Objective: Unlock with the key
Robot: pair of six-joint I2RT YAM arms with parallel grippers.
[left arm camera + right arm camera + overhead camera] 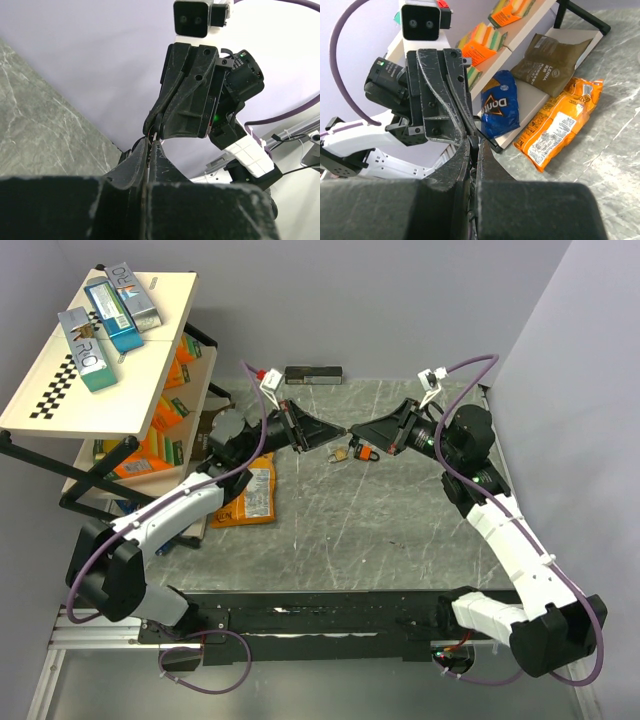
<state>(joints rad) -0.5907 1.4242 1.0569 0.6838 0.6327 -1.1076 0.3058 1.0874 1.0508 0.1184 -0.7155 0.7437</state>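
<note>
My two grippers meet tip to tip in the air above the middle of the grey table. The left gripper (338,431) is shut, with a thin metal sliver (152,139) pinched at its tips. The right gripper (362,432) is shut on a thin dark piece, the key (474,148), with a wire loop lower in the gap. Just below the tips, a small brass padlock (341,454) and a small orange-red padlock (368,453) sit side by side. I cannot tell whether they lie on the table or hang.
A shelf rack (100,350) with boxes and snack packs stands at the left. An orange snack bag (248,495) lies on the table beside it. A blue chip bag (500,102) and a brown bag (547,70) rest on its low shelf. A dark box (313,374) sits at the back edge.
</note>
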